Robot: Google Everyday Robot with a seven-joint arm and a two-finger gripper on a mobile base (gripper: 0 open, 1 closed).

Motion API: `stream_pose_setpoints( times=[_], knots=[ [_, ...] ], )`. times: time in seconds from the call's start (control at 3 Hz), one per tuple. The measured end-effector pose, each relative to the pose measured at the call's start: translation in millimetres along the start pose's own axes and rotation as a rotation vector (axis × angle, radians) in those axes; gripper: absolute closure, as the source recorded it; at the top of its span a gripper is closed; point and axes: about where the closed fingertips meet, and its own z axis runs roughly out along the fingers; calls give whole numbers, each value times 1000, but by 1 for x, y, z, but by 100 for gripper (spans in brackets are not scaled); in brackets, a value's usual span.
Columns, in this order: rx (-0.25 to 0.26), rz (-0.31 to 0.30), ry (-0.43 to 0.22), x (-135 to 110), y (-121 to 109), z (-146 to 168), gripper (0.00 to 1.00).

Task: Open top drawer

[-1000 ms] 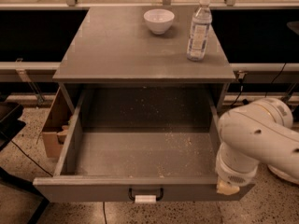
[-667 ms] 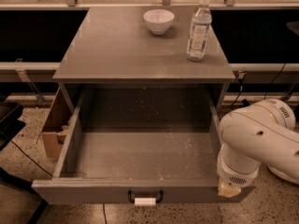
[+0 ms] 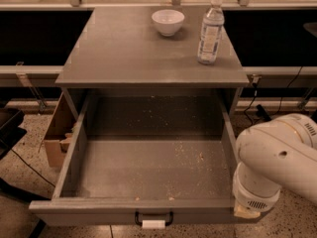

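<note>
Pincer (image 3: 247, 211) at front-right of one top drawer (image 3: 94, 212); one bowl (image 3: 168, 22), one bottle (image 3: 210, 33).

One drawer (image 3: 99, 210), one bowl (image 3: 168, 21), one bottle (image 3: 210, 31), one gripper (image 3: 246, 211) at drawer's front

This looks like a robot test room or lab, not a home. A plain grey cabinet (image 3: 148, 58) stands on a hard speckled stone floor (image 3: 34, 133). Bare metal rails (image 3: 29, 72) run behind the cabinet. Black cables (image 3: 260, 113) lie on the floor to its right, and a brown cardboard box (image 3: 54, 143) sits at its left side. A big white robot arm (image 3: 277, 152) is at the cabinet's front right corner. Its gripper (image 3: 246, 211) is down by the front of the open top drawer (image 3: 148, 167).
</note>
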Motion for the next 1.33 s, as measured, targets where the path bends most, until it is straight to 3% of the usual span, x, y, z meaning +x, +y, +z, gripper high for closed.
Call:
stream_pose_setpoints(
  times=[0.33, 0.67, 1.33],
  knots=[
    [-22, -12, 2, 6, 22, -3, 100],
    [-22, -12, 2, 6, 22, -3, 100],
    [-22, -12, 2, 6, 22, -3, 59]
  ],
)
